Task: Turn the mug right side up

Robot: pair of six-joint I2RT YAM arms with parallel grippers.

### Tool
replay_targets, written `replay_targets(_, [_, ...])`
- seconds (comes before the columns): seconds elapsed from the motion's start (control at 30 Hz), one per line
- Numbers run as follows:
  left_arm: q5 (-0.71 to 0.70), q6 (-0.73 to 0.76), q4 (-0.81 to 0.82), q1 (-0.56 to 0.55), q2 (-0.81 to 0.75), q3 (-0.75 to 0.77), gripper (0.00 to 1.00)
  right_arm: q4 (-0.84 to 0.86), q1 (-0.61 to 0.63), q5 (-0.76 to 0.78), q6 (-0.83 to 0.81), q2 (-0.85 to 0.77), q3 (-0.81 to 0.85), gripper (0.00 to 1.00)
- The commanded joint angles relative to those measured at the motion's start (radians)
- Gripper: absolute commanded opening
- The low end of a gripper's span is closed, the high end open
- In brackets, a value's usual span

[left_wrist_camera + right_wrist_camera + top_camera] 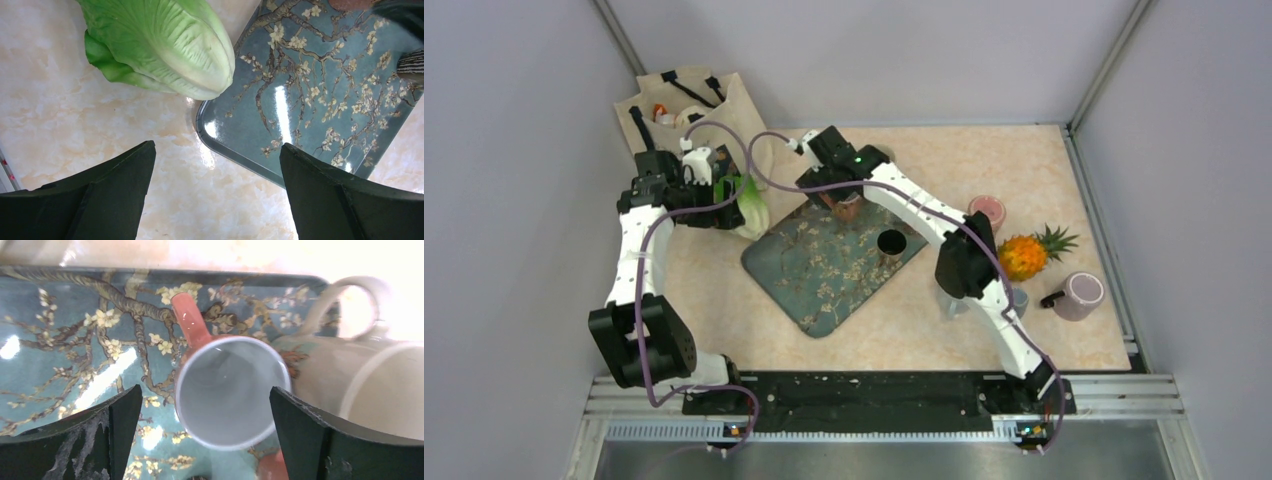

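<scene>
Over the tray (60, 355), upright mug (232, 390) between wide-apart fingers (100, 440) of right gripper (205, 397) (left gripper (217, 146) apart too)

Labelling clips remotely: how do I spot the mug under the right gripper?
Find the blossom-patterned tray mid-table. At its far corner, below the open right gripper, sits the coral mug. Unlike the cream mug beside it, it is coral outside, white inside.

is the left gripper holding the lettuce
No, the left gripper is open with nothing between its fingers, and the lettuce lies beyond them.
</scene>
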Motion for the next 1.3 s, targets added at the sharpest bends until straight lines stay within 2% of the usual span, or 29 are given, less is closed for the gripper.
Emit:
replay_targets(0.0, [0.017,0.002,0.004,0.004,-0.027,0.018,0.99,0.089,0.005,0.064,0.123,-0.298,-0.042,0.99])
replay_targets(0.17, [-0.016,-0.054,0.009,0.004,-0.023,0.027,0.99,0.247,-0.072,0.128,0.295,-0.588,-0.375,0.99])
replay_targets(0.23, [-0.031,-0.075,0.032,0.004,-0.035,0.023,0.99,0.341,-0.137,0.066,0.394,-0.705,-0.540,0.99])
replay_targets(0.27, [-0.036,-0.088,0.049,0.004,-0.041,0.023,0.99,0.411,-0.175,0.028,0.435,-0.772,-0.682,0.99])
replay_targets(0.37, [-0.044,-0.141,0.095,0.003,-0.041,0.031,0.99,0.586,-0.285,-0.048,0.501,-0.956,-0.981,0.99])
replay_targets(0.47, [-0.026,-0.186,0.102,-0.007,-0.034,0.053,0.99,0.610,-0.353,0.084,0.619,-1.084,-1.177,0.89])
replay_targets(0.57, [-0.053,-0.186,0.110,-0.033,-0.041,0.057,0.99,0.508,-0.355,0.310,0.682,-1.108,-1.252,0.79])
replay_targets(0.67, [-0.047,-0.182,0.109,-0.045,-0.037,0.055,0.99,0.471,-0.356,0.418,0.737,-1.111,-1.324,0.68])
replay_targets(0.83, [-0.018,-0.169,0.111,-0.054,-0.049,0.034,0.99,0.478,-0.357,0.424,0.803,-1.093,-1.412,0.68])
replay_targets(0.97, [-0.015,-0.164,0.110,-0.055,-0.062,0.031,0.98,0.533,-0.359,0.394,0.796,-1.049,-1.480,0.67])
replay_targets(1.13, [-0.003,-0.162,0.110,-0.057,-0.064,0.035,0.96,0.569,-0.365,0.401,0.827,-0.946,-1.499,0.66])
replay_targets(1.27, [0.002,-0.157,0.105,-0.064,-0.067,0.035,0.92,0.616,-0.375,0.435,0.821,-0.883,-1.498,0.62])
